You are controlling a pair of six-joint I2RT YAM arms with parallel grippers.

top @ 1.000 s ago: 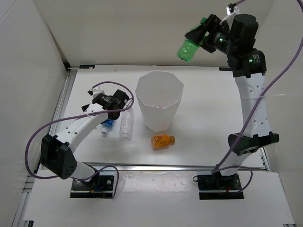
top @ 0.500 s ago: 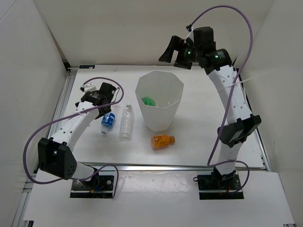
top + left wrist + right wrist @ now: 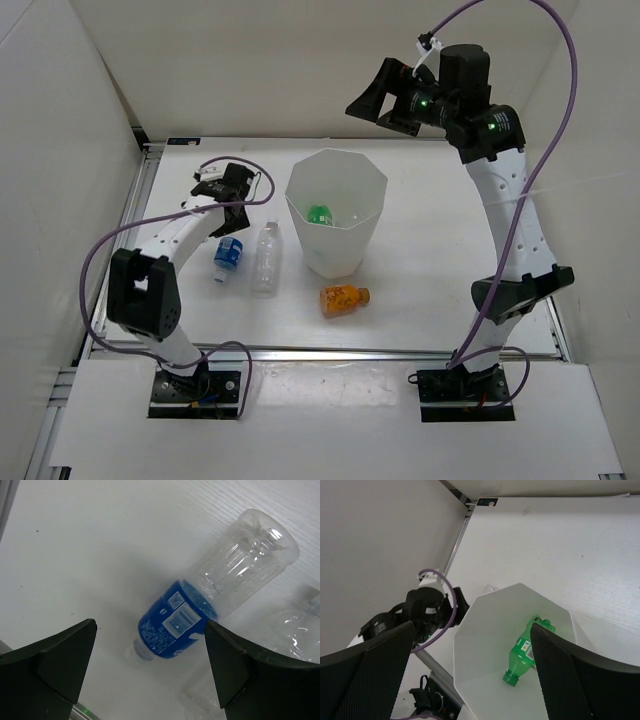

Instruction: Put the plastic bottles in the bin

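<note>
Left gripper and right gripper gape empty. I'd pinch the labelled bottle mid-label, cap toward seven o'clock (probably light, crushable, slick).

Bin: white, translucent, faceted, upright.
Green bottle: lying inside the bin.
Orange bottle: on its side, just in front of the bin.
Clear bottle: lying left of the bin.
Blue-labelled bottle: lying farther left of the bin.

First bottle lying in bin; second bottle and third bottle lying left of it; fourth bottle lying before it
</note>
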